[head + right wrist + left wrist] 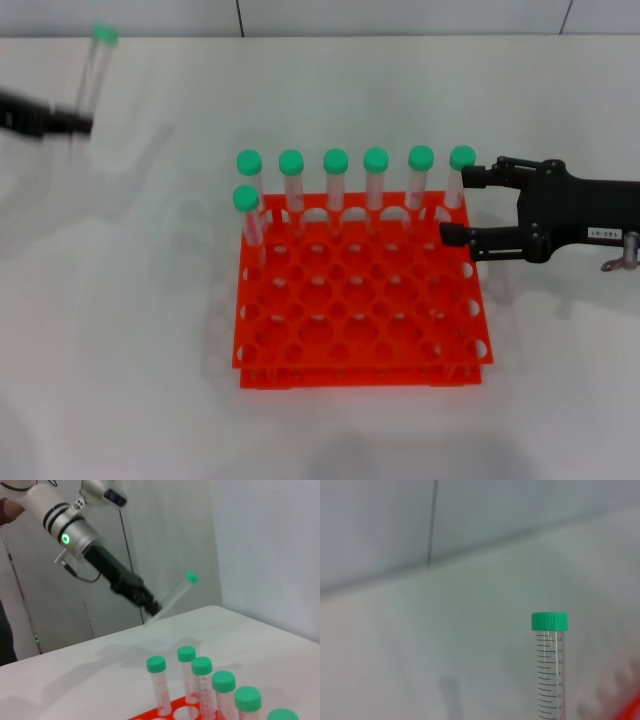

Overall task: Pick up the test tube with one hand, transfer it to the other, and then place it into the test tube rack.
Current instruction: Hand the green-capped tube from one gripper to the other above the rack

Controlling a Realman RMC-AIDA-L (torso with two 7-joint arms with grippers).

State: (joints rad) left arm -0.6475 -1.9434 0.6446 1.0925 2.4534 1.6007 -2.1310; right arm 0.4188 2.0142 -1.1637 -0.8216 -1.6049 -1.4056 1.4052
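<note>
A drop is the main risk: the tube (94,68) is gripped only at its lower end and carried tilted, so it could be knocked loose or slipped at the handover. It is held clamped by the left gripper (82,123), high and well left of the rack (360,300). The right gripper (455,205) is kept open and empty, just beside the rack's right rear corner.

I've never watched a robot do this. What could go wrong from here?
The left gripper holds the test tube only by its lower end, so it might slip or tilt during the handover. The right gripper, open, sits right beside the test tube rack, near the corner tube; moving off carelessly could knock that tube.
</note>
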